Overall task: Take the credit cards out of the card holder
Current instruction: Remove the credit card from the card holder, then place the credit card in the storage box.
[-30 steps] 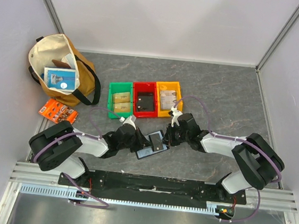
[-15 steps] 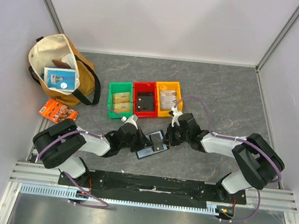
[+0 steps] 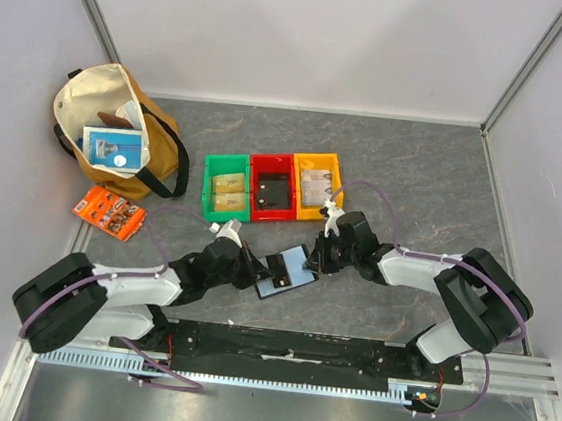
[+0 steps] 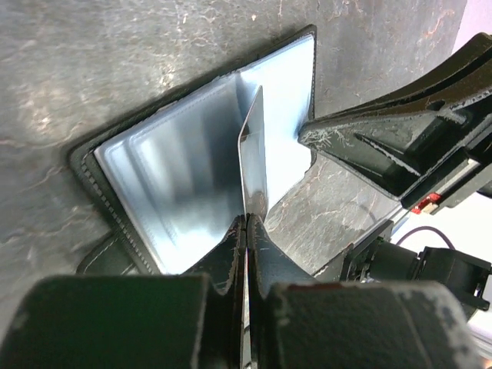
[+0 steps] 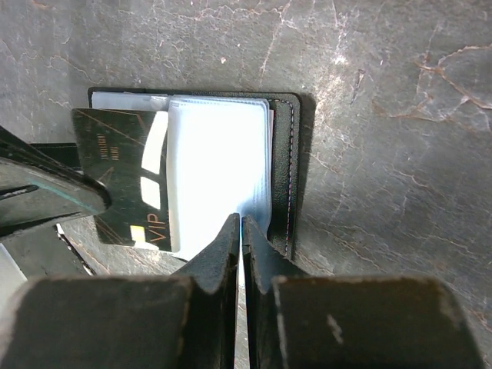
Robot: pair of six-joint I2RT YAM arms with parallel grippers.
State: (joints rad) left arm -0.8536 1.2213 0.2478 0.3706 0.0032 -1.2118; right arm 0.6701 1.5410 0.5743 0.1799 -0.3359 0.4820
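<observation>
The card holder lies open on the table between my arms, its shiny grey-blue panels up. My left gripper is shut on a black credit card. In the left wrist view the card shows edge-on in my left gripper, standing over the panels. My right gripper is shut on the edge of the holder's clear sleeve. In the right wrist view my right gripper is at the holder's near edge. The black card marked VIP overlaps the holder's left side.
Green, red and yellow bins stand in a row behind the holder. A tan tote bag and an orange packet are at the far left. The enclosure walls stand at both sides.
My left arm has drawn back to the left, pulling the black card a little leftward over the holder. The right gripper has stayed in place on the holder.
</observation>
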